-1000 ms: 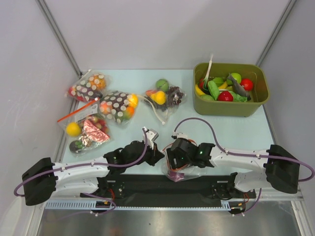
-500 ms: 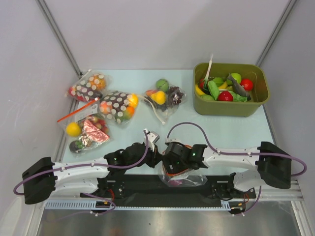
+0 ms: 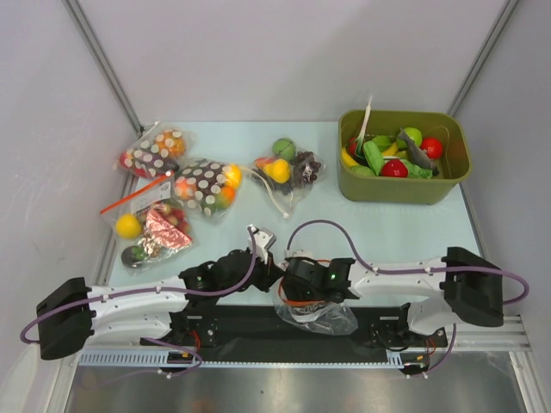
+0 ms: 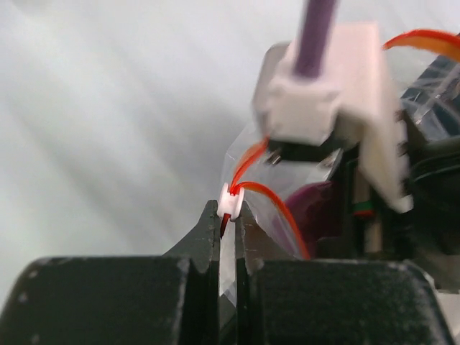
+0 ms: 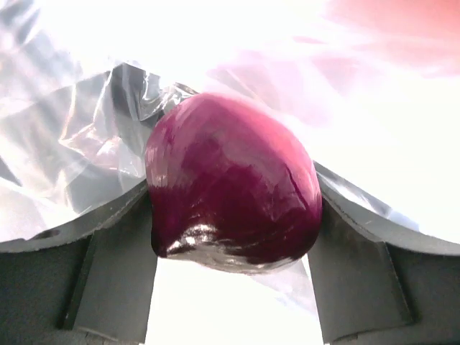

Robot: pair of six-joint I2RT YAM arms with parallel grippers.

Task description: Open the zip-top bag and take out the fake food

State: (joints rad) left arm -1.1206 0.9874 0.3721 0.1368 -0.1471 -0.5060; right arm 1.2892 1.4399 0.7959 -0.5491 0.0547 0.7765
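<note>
The zip-top bag (image 3: 332, 317) lies at the near edge of the table (image 3: 413, 228), partly over the black base plate (image 3: 241, 325) between the two arms, and both grippers are at it. The left gripper (image 4: 228, 215) is closed tight on the mouth of the bag: its two fingers pinch the small white slider (image 4: 231, 200) of the red-orange zip strip (image 4: 279, 210), which curves away from the fingertips to the upper right and the lower right. In the top view this gripper stands just to the left of the bag, at its upper left corner. The right gripper (image 5: 231, 205) reaches into the bag from above, and crinkly clear plastic shows around its fingers on the left side. Between its fingers sits the purple piece (image 5: 233, 183) of the fake food, round and shiny, and both fingers touch its sides, so the gripper is clamped on this piece. In the left wrist view the same purple shape shows through the plastic, just to the right of the pinched slider. I cannot tell where the other pieces in the bag are.
</note>
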